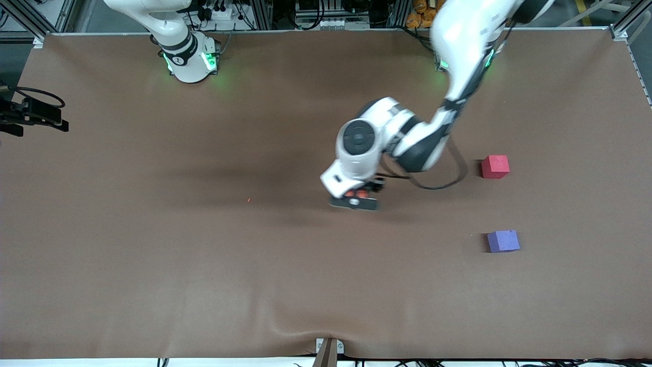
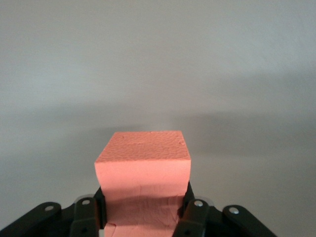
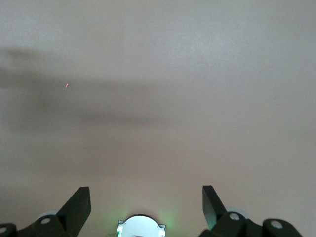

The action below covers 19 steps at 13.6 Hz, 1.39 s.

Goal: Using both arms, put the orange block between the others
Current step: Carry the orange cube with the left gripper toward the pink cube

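Brown tabletop (image 1: 153, 255): left hand (image 1: 355, 196) clamps orange block (image 2: 143, 165); red cube (image 1: 495, 166), purple cube (image 1: 503, 241) well apart; right hand (image 3: 145, 205) gapes empty.

A brown cloth (image 1: 153, 285) covers the tabletop, with a ripple near the middle of the edge nearest the front camera. A tiny orange-red speck (image 1: 248, 200) lies on it toward the right arm's end. Dark cables (image 1: 316, 12) crowd the rack along the edge where the bases stand.

Wrinkled brown table cover (image 1: 153, 265), aluminium frame rails (image 1: 30, 20), cables along the edge.
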### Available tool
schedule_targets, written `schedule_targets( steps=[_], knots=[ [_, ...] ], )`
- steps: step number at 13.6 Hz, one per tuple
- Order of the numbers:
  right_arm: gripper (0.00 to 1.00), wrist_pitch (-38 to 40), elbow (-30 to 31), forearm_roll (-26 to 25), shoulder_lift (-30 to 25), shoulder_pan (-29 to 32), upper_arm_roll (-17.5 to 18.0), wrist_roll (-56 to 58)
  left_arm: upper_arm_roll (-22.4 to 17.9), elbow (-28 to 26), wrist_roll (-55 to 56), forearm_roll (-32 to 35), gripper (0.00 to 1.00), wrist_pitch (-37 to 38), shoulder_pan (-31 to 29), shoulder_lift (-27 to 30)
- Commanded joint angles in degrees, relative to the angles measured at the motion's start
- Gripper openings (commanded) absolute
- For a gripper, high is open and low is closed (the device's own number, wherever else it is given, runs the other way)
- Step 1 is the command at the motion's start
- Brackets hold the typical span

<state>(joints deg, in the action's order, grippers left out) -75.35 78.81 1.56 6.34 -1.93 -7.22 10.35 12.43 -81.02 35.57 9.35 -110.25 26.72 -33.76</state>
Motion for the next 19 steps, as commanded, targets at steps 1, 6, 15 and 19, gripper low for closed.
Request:
schedule_targets(
  steps=[1, 6, 15, 19],
  knots=[
    [1.00, 0.5, 0.1, 0.9, -0.4, 0.5, 0.3, 0.6, 0.8, -2.9, -0.8, 0.8, 0.00, 7.9, -6.7, 8.2],
    [1.00, 0.5, 0.0, 0.2, -0.4, 0.2, 0.3, 0.6, 1.0, -12.2, -11.9, 0.8, 0.00, 9.9, -23.1, 15.6],
    [1.00, 0.6, -0.1, 0.5, -0.4, 0.3, 0.3, 0.6, 1.0, -29.5, -27.5, 0.5, 0.00, -10.3, -39.5, 15.7],
    [1.00, 0.7, -0.1, 0.4, -0.4, 0.2, 0.3, 0.6, 1.0, -34.9, -28.5, 1.2, 0.00, -20.7, -39.8, 13.9]
  ],
)
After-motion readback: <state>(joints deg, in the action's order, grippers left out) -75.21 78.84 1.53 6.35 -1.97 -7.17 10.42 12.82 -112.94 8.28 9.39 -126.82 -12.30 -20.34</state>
